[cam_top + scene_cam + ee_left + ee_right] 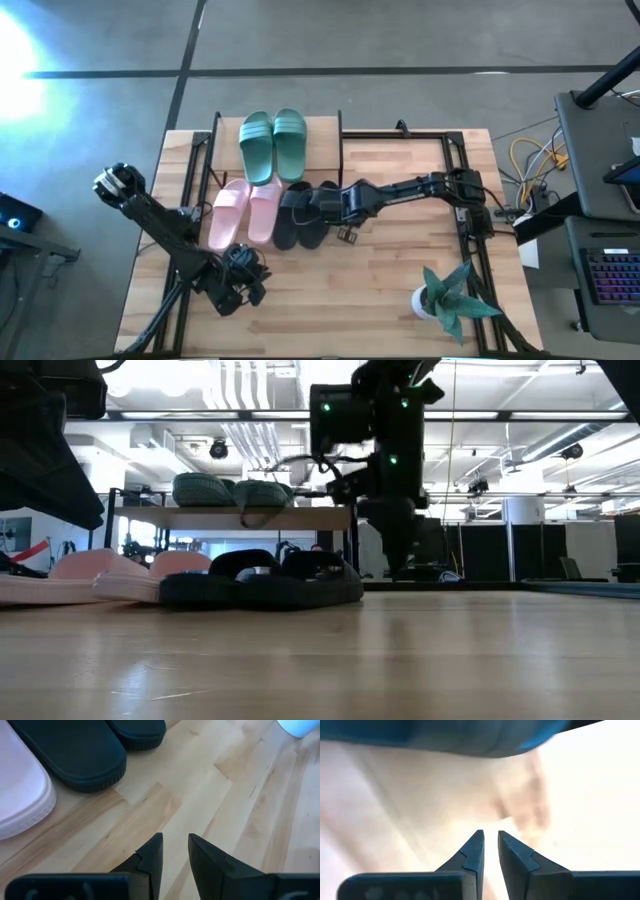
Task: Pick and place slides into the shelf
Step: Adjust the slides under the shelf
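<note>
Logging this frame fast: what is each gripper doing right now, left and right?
Left gripper: fingers slightly apart, holding nothing, over bare tabletop near the pink slides.
Right gripper: fingers nearly together, nothing between them, beside the black slides.

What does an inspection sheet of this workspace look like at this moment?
Surface: wooden tabletop, bare in front.
Job's things: green slides on the shelf; pink slides and black slides on the table in front of it.
Clutter: potted plant at the front right corner.
Grippers: right gripper beside the black slides, fingers nearly together with nothing between them; left gripper near the front left, holding nothing.
Cables: yellow cables off the right edge.
Surroundings: keyboard at right.
</note>
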